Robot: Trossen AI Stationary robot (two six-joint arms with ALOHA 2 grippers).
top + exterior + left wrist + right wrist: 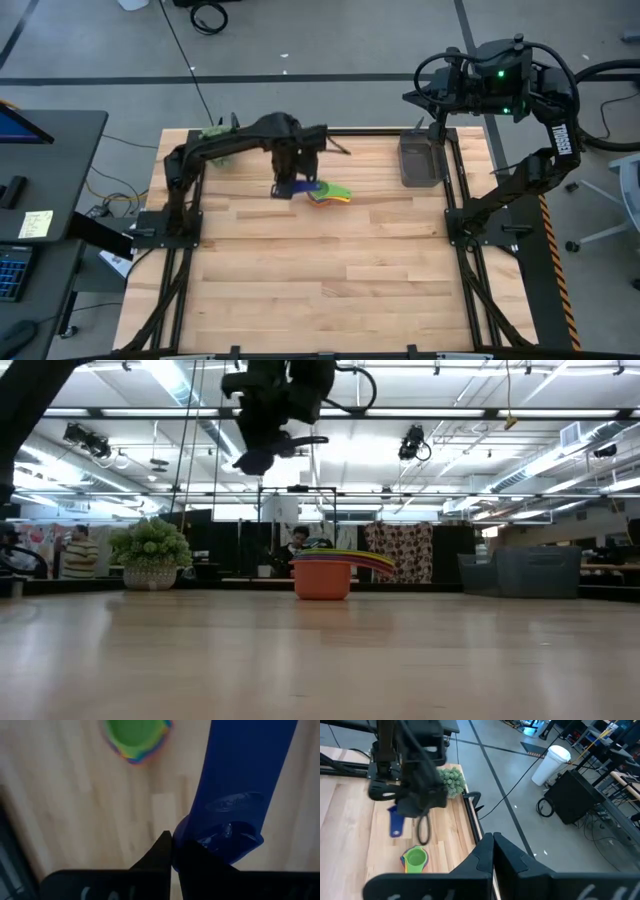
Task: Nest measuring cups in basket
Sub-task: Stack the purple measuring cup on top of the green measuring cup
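A stack of nested measuring cups point(330, 193), green on top and orange at the bottom point(322, 573), stands on its base on the table. My left gripper point(297, 168) hovers just left of the stack, shut on a dark blue measuring cup point(289, 188). The blue cup also shows high above the table in the low view point(257, 459). The dark grey basket point(418, 162) sits near the table's far right. My right gripper point(493, 844) waits shut, raised near the far right corner beyond the basket. My left gripper pinches the dark blue cup by the rim of its bowl, between its two fingers point(162, 852). It comes from above. The cup is lifted clear of the table, and the handle runs away from the fingers.
A fuzzy green plant ball point(216, 132) sits at the table's far left corner, in a pale pot point(150, 575). Bare wooden table spreads across the near half. People and furniture show in the room beyond the far edge.
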